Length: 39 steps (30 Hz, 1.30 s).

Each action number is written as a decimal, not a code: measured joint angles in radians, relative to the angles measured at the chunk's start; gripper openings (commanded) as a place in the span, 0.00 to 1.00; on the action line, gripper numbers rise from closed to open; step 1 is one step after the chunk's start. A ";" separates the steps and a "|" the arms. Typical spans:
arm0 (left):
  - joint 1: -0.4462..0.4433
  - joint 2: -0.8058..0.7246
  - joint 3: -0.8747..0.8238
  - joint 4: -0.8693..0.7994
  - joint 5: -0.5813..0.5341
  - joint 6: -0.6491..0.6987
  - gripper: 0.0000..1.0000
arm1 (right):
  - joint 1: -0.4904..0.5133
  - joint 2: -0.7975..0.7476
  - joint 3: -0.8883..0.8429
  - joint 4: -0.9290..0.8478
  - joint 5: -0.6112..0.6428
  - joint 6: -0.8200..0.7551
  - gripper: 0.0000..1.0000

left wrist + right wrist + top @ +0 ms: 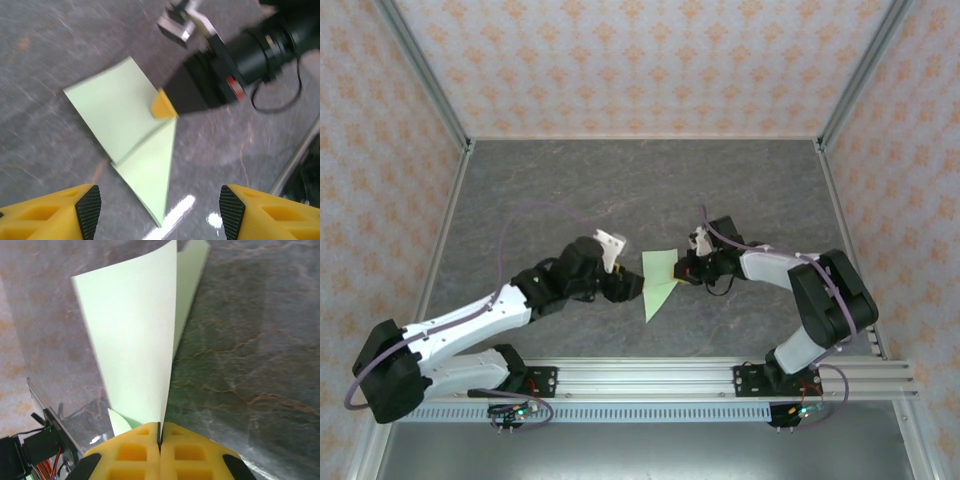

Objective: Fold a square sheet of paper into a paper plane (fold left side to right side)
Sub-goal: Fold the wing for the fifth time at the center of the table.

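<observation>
The square sheet of paper (658, 278) is pale green and folded into a pointed shape on the dark table. In the left wrist view the paper (120, 112) has a flat upper flap, with a narrow triangle pointing toward me below it. My right gripper (681, 272) is shut on the sheet's right edge, and its yellow fingertip (162, 106) rests on the paper. In the right wrist view the paper (135, 340) rises out of the shut right gripper (160, 432). My left gripper (626, 288) stands open just left of the paper. Nothing is between the left gripper's (160, 210) fingers, which straddle the triangle's tip from a short way back.
An aluminium rail (720, 375) runs along the near edge, carrying both arm bases. Patterned walls and metal posts (425, 75) enclose the table. The right arm's black wrist (260, 45) hangs close above the paper's right side.
</observation>
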 measured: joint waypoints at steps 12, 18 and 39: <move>-0.328 0.378 0.180 -0.154 -0.362 -0.011 0.67 | 0.000 0.010 0.009 0.003 0.025 0.101 0.01; -0.359 0.504 0.281 -0.166 -0.445 -0.008 0.67 | 0.000 0.010 0.042 -0.026 0.024 0.112 0.01; -0.359 0.771 0.459 -0.340 -0.633 -0.039 0.45 | 0.000 0.010 0.075 -0.054 0.015 0.120 0.01</move>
